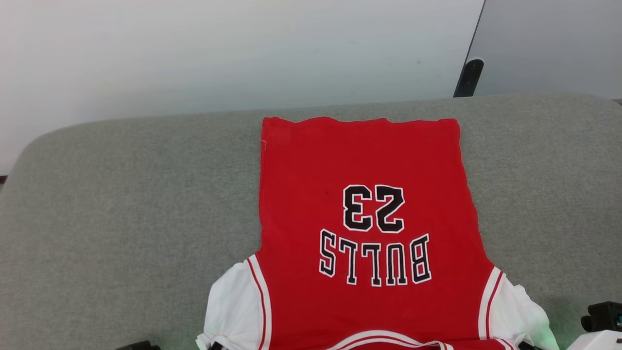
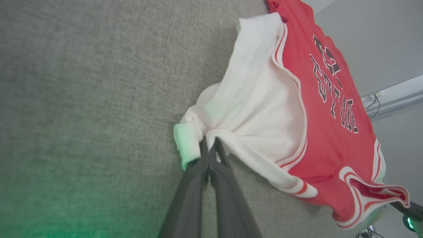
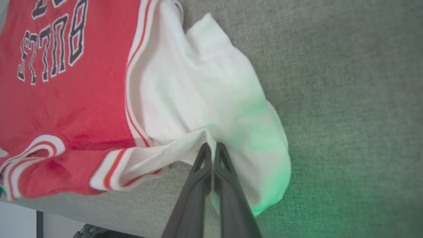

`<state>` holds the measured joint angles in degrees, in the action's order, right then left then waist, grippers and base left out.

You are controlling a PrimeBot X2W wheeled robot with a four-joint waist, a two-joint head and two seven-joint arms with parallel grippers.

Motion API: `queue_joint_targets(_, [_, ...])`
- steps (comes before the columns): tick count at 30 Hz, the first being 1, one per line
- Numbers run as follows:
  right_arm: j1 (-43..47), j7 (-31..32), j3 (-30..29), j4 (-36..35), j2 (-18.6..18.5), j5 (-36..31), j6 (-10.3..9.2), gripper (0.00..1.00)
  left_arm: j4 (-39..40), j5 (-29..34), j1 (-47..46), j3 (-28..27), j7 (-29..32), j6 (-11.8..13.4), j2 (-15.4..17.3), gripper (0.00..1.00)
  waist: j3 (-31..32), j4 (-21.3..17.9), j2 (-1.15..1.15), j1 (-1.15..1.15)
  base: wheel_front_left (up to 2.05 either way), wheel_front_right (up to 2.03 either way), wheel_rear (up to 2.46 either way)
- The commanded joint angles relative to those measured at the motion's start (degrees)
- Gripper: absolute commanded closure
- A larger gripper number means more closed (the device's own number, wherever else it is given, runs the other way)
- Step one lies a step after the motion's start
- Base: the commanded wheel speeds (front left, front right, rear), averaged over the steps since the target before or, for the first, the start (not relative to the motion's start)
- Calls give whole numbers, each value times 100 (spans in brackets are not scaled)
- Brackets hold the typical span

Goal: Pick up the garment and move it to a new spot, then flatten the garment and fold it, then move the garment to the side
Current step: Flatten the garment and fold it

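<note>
The garment (image 1: 364,160), a bright red jersey with white sleeve panels and black lettering and number, lies spread on the grey cushion, its hem toward the far wall and its collar at the near edge. In the left wrist view my left gripper (image 2: 209,142) is shut on the bunched white sleeve of the garment (image 2: 257,109). In the right wrist view my right gripper (image 3: 211,147) is shut on the other white sleeve of the garment (image 3: 198,89). Both sleeves are pulled into folds at the fingertips.
The grey cushion (image 1: 121,218) spreads wide to the left and right of the jersey. A white wall rises behind it, with a dark post (image 1: 469,78) at the back right. A dark part of my right arm (image 1: 602,316) shows at the lower right corner.
</note>
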<state>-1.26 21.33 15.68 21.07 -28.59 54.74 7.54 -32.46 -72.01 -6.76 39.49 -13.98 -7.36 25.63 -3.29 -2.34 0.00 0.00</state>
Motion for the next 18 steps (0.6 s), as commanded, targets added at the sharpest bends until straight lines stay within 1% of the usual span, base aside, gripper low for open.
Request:
queue_joint_targets(1, [-46, -4, 53, 66, 39, -57, -7, 100, -198, 21, 43, 55, 51, 65, -16, 100, -15, 5, 0, 0, 0, 0, 0])
queue_joint_targets(8, [-161, -116, 254, 295, 81, -151, -7, 100, -520, 66, -105, 202, 55, 39, -115, 100, -25, 8, 0, 0, 0, 0, 0])
queue_joint_targets(14, [-256, -222, 414, 342, 13, -176, -7, 100, -587, 85, -204, 323, 40, 29, -138, 100, -56, 14, 0, 0, 0, 0, 0])
queue_joint_targets(15, [-284, -267, 431, 318, -5, -199, -7, 73, -560, 89, -223, 333, 28, 29, -134, 100, -64, 12, 0, 0, 0, 0, 0])
queue_joint_targets(16, [-310, -310, 437, 294, -28, -213, -7, 19, -532, 88, -240, 341, 19, 28, -130, 100, -71, 8, 0, 0, 0, 0, 0])
queue_joint_targets(17, [-325, -321, 430, 251, -56, -208, -7, 0, -500, 97, -256, 352, 9, 28, -118, 100, -82, 2, 0, 0, 0, 0, 0])
queue_joint_targets(18, [-358, -326, 385, 184, -77, -163, -7, 0, -465, 116, -275, 357, 2, 27, -103, 100, -96, -5, 0, 0, 0, 0, 0])
